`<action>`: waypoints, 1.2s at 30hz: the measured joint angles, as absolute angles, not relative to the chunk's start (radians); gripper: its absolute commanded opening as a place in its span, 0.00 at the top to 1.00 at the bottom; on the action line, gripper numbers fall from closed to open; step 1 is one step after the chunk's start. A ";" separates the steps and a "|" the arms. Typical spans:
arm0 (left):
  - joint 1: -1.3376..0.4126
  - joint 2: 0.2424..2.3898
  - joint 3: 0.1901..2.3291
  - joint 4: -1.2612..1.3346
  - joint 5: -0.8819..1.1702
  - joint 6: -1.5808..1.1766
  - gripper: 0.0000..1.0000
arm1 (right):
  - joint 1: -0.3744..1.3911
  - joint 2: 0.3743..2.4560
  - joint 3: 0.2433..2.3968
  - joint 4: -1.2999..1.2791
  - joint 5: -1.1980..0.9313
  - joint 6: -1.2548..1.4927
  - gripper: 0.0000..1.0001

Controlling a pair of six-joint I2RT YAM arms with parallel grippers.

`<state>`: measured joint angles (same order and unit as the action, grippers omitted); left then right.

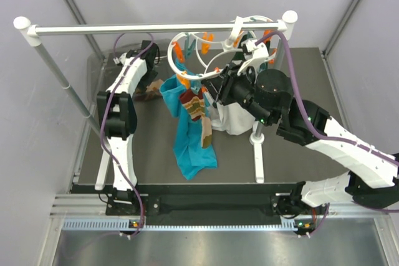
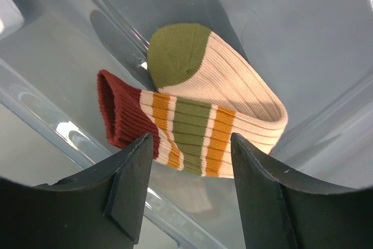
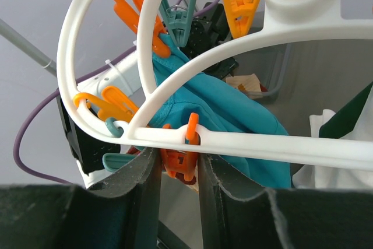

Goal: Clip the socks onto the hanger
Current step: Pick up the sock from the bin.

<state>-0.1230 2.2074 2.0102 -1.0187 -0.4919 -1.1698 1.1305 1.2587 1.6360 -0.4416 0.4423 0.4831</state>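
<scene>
One tan sock (image 2: pixel 198 109) with a dark red cuff, green toe and orange and green stripes lies folded in a clear bin (image 2: pixel 64 135). My left gripper (image 2: pixel 189 147) is open just above it, one finger either side of the striped part. It shows in the top view (image 1: pixel 149 80) left of centre. A second sock (image 1: pixel 193 105) hangs under the white ring hanger (image 1: pixel 234 37). My right gripper (image 3: pixel 179 157) is shut on an orange clip (image 3: pixel 185 167) on the hanger's bar (image 3: pixel 280 147). A bit of dark red fabric shows under that clip.
A large teal cloth (image 1: pixel 190 144) and a white cloth (image 1: pixel 234 119) hang from the hanger. The hanger hangs from a long white rail (image 1: pixel 156 28) on poles. More orange and teal clips (image 3: pixel 113 106) crowd the ring. Grey walls enclose the dark mat.
</scene>
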 measured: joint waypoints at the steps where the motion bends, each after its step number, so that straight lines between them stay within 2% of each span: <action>1: -0.123 2.207 2.010 -1.018 -0.487 -1.169 0.38 | 1.131 1.259 1.636 -0.442 0.442 0.483 1.00; 6: -0.123 2.201 2.008 -1.016 -0.464 -1.171 0.36 | 1.131 1.259 1.636 -0.442 0.439 0.484 1.00; 13: -0.123 2.196 2.008 -1.040 -0.450 -1.238 0.28 | 1.131 1.256 1.617 -0.419 0.439 0.484 1.00; 36: -0.113 2.226 2.038 -1.172 -0.460 -1.386 0.29 | 1.131 1.231 1.584 -0.393 0.424 0.491 1.00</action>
